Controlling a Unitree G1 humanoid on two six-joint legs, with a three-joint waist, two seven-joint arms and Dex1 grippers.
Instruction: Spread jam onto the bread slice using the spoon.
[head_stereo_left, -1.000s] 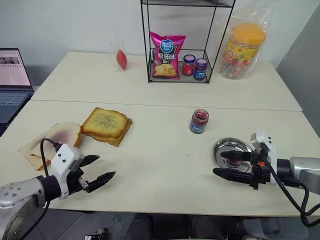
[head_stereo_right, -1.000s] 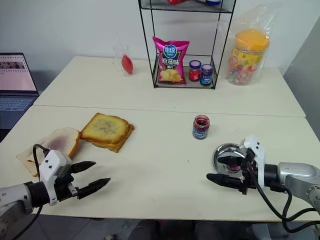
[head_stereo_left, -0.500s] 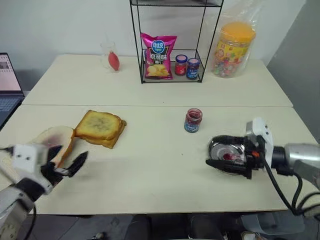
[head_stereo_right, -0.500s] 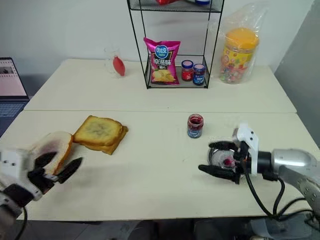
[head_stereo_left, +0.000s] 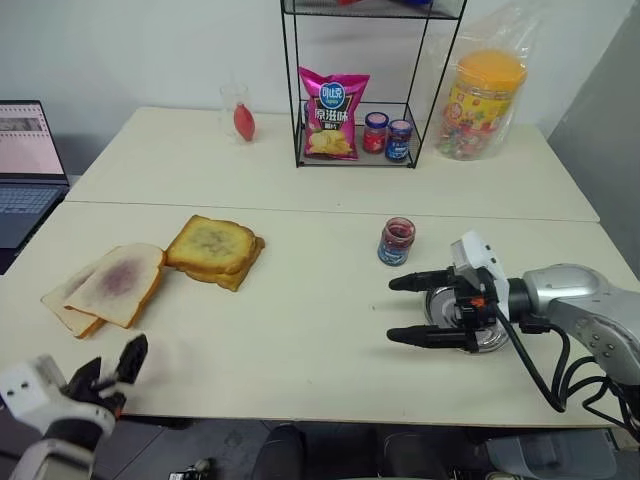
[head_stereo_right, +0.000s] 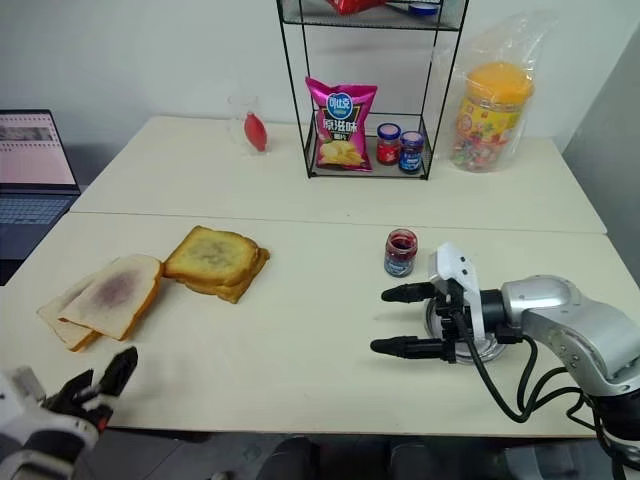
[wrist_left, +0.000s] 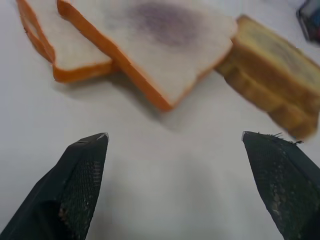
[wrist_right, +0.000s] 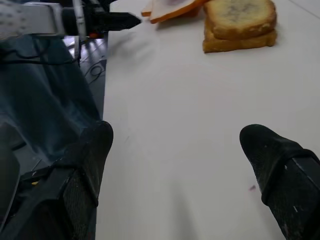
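Nearby, thin soft purple-blotched bread slice

Cream table under it all. White bread slice, tan crust, purple-red blotch in the middle. Golden-brown toast beside it. Dark red jam in clear glass, blue label. Magenta chip bag on the black wire rack; orange-lidded tub of many-coloured sweets.

**Both grippers spread wide, nothing held**

The left gripper sits low at the near table edge, fingers apart and empty. The right gripper reaches in from the right, pointing leftward, its two black fingers parted and empty.
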